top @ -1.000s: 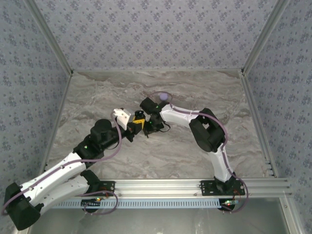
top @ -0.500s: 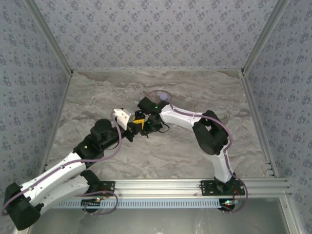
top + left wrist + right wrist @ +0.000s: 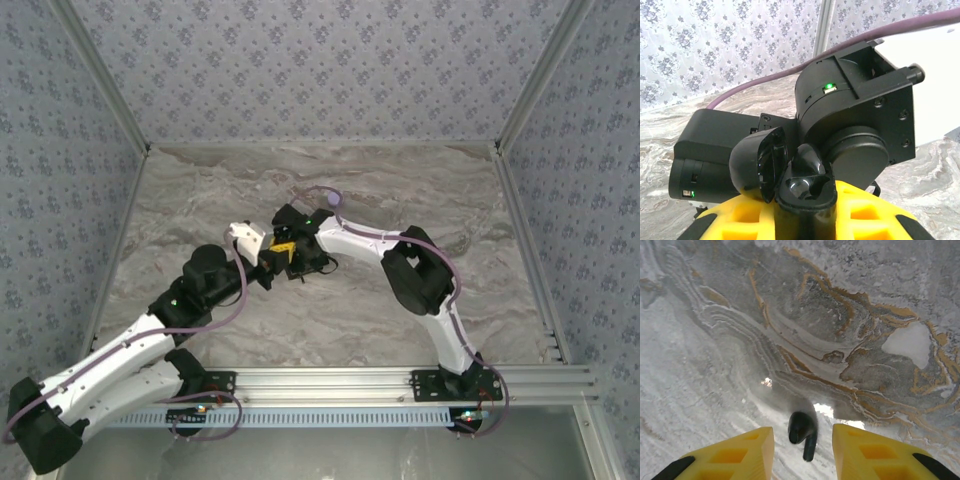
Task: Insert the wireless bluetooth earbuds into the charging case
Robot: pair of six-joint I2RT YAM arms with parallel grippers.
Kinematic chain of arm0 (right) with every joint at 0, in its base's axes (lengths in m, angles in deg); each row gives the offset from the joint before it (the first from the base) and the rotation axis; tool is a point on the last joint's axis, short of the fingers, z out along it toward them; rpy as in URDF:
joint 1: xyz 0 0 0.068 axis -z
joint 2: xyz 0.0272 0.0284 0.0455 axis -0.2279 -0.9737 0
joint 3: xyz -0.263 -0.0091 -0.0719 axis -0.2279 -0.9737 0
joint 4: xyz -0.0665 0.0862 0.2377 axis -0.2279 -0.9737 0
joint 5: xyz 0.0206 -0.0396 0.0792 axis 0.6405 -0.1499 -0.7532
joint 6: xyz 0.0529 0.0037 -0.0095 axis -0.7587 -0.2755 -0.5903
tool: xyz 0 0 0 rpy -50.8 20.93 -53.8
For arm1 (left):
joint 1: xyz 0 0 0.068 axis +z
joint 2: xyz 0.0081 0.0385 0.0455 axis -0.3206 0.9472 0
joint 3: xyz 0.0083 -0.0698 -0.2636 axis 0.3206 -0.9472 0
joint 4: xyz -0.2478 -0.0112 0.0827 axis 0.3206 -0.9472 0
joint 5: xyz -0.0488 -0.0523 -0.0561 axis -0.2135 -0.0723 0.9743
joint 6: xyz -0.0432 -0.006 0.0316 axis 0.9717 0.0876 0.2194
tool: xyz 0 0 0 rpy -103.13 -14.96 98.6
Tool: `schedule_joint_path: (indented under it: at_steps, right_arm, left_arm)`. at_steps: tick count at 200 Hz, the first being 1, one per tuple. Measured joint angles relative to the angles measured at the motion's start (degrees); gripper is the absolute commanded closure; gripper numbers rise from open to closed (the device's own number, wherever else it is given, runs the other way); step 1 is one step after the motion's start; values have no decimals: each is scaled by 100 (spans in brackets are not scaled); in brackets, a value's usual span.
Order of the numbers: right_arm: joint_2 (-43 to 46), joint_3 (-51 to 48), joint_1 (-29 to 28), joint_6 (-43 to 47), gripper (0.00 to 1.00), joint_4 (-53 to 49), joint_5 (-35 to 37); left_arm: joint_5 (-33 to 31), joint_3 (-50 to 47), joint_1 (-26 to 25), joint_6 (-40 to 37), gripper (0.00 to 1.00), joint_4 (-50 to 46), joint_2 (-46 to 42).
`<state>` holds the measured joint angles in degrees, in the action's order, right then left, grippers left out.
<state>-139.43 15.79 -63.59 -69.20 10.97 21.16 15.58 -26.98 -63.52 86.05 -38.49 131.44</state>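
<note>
The left claw grips a glossy black charging case, lid open. A small black earbud lies on the marbled worktop. The right claw straddles that earbud, jaws apart, not touching it. The step looks like pickup; next calls for closing squarely, then lifting.

The right arm swings left, carrying the right fingers hardly any closer to the left fingers and the open charging case they clamp; the left arm edges slightly left too.
</note>
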Motion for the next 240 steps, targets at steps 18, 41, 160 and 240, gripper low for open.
schedule_joint_path:
  at_steps: [18,41,160,240]
  right_arm:
    - [-98,57,-7,-11,67,-31,55]
    - [-162,85,-37,-26,69,-94,109]
    - [-122,28,-57,107,82,-151,442]
    - [776,-1338,785,1161,81,-243,634]
  left_arm:
    - [-46,0,17,0,95,0,0]
    - [-76,0,20,0,95,0,-24]
    - [-66,0,17,0,95,2,-72]
    - [103,0,7,0,95,-28,4]
